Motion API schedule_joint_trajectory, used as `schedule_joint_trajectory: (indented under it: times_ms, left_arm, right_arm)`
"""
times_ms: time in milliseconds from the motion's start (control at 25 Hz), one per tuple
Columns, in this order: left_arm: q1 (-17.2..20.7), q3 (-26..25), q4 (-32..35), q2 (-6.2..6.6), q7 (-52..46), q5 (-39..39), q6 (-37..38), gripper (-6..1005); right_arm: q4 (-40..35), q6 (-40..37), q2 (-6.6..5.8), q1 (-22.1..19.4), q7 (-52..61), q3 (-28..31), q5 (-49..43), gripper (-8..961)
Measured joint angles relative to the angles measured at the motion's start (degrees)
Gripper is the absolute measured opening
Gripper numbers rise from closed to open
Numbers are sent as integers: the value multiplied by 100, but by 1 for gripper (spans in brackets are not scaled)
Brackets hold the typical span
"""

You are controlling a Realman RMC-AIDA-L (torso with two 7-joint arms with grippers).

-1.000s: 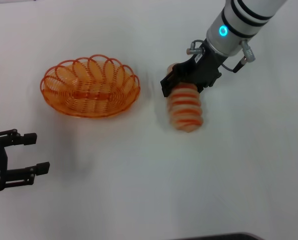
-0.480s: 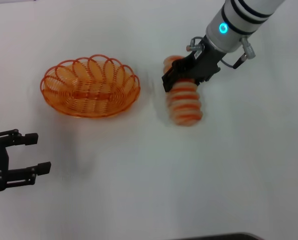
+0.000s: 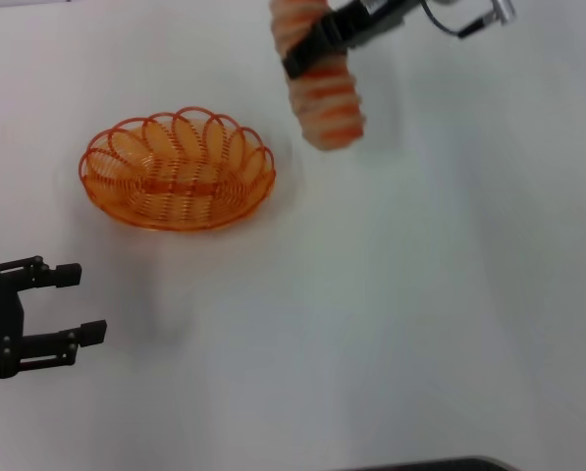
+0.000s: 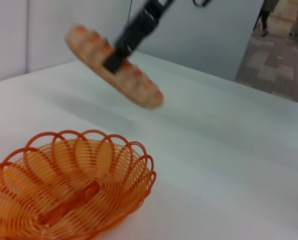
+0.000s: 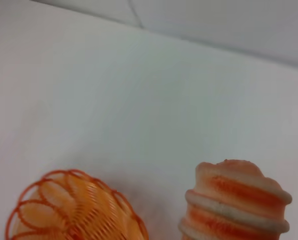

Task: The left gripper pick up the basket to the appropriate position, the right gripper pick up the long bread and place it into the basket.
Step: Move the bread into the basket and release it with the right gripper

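The orange wire basket sits on the white table at the left; it also shows in the left wrist view and the right wrist view. My right gripper is shut on the long bread, a tan loaf with orange-red stripes, and holds it in the air to the right of and beyond the basket. The bread also shows in the left wrist view and the right wrist view. My left gripper is open and empty, low at the left, nearer me than the basket.
The white table spreads around the basket. A dark edge shows at the front. A grey wall stands behind the table in the left wrist view.
My right gripper has lifted the long bread off the table and carried it up and to the left, towards the basket's far side. The left gripper has barely moved.
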Motion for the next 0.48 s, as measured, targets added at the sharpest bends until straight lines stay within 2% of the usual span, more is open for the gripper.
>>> schedule_joint_trajectory:
  times_ms: [160,280,480]
  left_arm:
    - [-53,12,-84,-18,37,-1,-63,766]
    - [-94,10,-178,-20,39,-2,-145,766]
    - [-137,26,-249,-36,41,-2,-302,767]
  right_arm:
    - [-118,79,60,186,-1387,-57,443,671]
    - [-101,128,77,221,-1925,-201,744,646]
    - [-98,294,83,216,-2484,-1109,1327,602]
